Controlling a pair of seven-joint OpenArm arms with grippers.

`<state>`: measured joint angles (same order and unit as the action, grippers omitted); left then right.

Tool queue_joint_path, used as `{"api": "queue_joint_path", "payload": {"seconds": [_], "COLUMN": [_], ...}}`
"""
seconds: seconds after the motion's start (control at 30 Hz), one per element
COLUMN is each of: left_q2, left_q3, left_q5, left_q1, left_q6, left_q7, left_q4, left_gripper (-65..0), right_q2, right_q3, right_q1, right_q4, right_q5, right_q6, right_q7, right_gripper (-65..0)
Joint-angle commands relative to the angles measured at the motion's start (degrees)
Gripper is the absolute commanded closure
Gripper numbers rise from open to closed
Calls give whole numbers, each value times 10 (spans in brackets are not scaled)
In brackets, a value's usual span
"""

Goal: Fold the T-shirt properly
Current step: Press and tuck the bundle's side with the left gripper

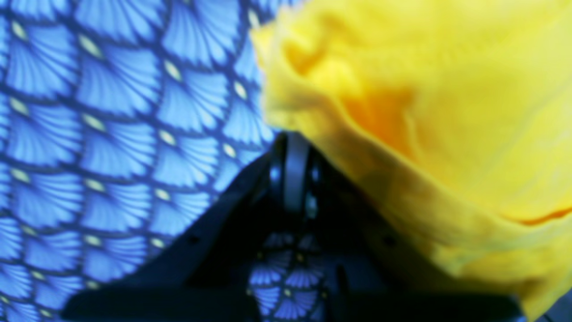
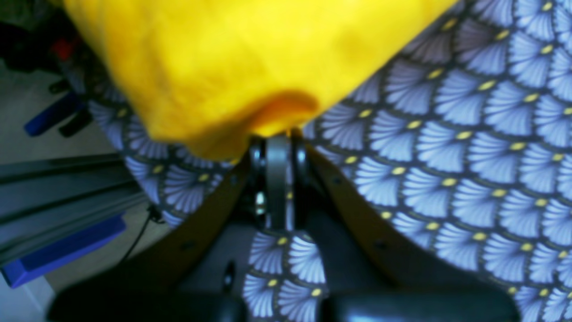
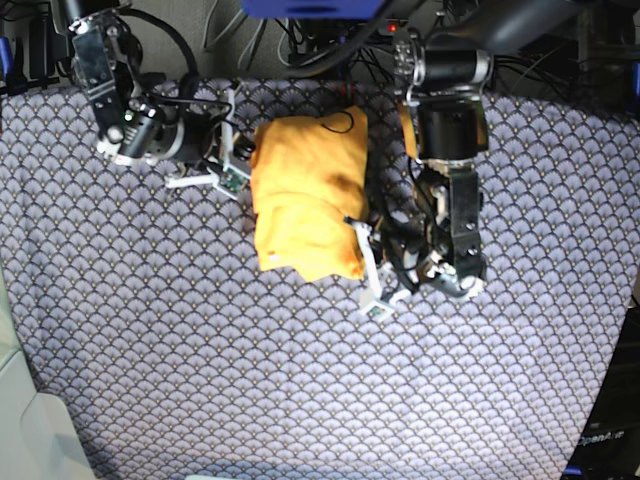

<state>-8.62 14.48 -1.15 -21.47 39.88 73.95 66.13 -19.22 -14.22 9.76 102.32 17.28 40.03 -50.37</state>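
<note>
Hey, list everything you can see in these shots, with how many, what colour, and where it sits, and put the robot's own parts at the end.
T-shirt: one, yellow-orange, folded into a bundle at the middle of the far half of the table.
Cloth: one, blue-grey scallop pattern with yellow dots, covering the table under the T-shirt.
Cables: several, dark, beyond the table's far edge.
Left gripper: one, black, shut, at the T-shirt's edge; whether it pinches fabric is unclear.
Right gripper: one, black, shut, at the T-shirt's other edge; hold also unclear.
</note>
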Motion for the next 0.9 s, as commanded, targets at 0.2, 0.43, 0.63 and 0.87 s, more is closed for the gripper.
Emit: {"api": "queue_joint_path", "payload": {"seconds": [0.2, 0.43, 0.63, 0.87], "left_q2": [-4, -4, -4, 15], "left_q3": [-2, -2, -3, -2], "left_q5": [-13, -92, -102, -103], "left_q1": [-19, -20, -20, -19], "left_q6": [1, 1, 1, 1], "left_q7": [-23, -25, -67, -19], "left_q4": [9, -20, -57, -17], "left_gripper": [0, 0, 0, 0], "right_q2": [-1, -1, -2, -22], "right_q3": [0, 0, 3, 33], "right_q1": [21, 35, 41, 51], "right_q4": [11, 12, 12, 33], "right_q5": [7, 8, 8, 7], "right_q6": [0, 0, 0, 0], "right_q7": [11, 11, 11, 12], "right_gripper": [0, 0, 0, 0]}}
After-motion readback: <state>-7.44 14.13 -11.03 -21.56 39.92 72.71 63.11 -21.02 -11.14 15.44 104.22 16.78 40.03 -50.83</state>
